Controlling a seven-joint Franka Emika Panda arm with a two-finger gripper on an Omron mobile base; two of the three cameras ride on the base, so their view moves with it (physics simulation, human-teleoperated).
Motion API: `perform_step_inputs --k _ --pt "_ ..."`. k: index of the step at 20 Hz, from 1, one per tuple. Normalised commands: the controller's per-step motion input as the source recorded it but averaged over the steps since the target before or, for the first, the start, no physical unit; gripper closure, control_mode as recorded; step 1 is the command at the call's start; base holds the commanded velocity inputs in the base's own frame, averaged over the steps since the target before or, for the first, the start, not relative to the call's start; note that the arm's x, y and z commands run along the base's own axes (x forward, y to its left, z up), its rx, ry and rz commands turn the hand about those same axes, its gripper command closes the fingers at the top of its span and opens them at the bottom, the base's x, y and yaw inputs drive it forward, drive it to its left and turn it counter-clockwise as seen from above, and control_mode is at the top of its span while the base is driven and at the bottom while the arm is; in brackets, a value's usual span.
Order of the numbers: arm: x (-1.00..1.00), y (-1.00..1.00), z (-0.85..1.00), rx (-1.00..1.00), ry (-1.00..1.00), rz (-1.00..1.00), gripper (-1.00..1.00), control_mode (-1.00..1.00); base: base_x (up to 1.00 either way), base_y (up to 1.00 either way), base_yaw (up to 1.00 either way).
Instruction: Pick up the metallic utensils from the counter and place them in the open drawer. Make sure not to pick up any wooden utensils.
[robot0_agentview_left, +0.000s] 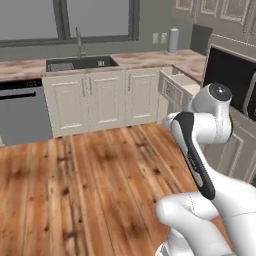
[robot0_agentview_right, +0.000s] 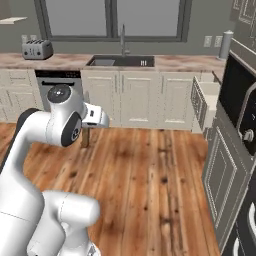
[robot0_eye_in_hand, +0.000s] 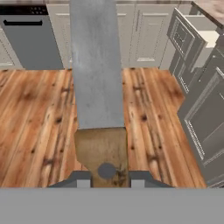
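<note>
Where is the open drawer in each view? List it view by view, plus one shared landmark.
Left base view: drawer upper right of centre, above the arm.
Right base view: drawer at the right, upper half.
Hand view: drawer top right.
Shared landmark: grey dishwasher, far left of it.

My knife (robot0_eye_in_hand: 98, 87) shows a grey blade and brown handle, against the cream drawer (robot0_eye_in_hand: 188, 33) and streaky orange-brown plank floor (robot0_eye_in_hand: 39, 122).

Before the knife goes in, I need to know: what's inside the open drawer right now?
The drawer stands open beside the oven. Its visible interior looks pale and bare, but most of its floor is hidden behind its front panel, so utensils lying low could not be seen. The gripper holds the knife.
</note>
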Motion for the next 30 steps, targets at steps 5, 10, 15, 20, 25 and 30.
perform_step_inputs --k 5,10,15,20,25,30 --pt "0.0 0.0 0.0 0.0 0.0 0.0 1.0 1.0 0.99 -0.07 -0.12" --pt "0.0 0.0 0.0 0.0 0.0 0.0 1.0 1.0 0.98 -0.04 -0.12" --pt "0.0 0.0 0.0 0.0 0.0 0.0 1.0 1.0 0.81 -0.22 -0.13" --pt "0.0 0.0 0.0 0.0 0.0 0.0 1.0 1.0 0.44 -0.49 -0.14" --pt "0.0 0.0 0.0 0.0 0.0 0.0 1.0 1.0 0.16 -0.74 -0.07" --pt "0.0 0.0 0.0 0.0 0.0 0.0 1.0 1.0 0.44 -0.34 -0.02"
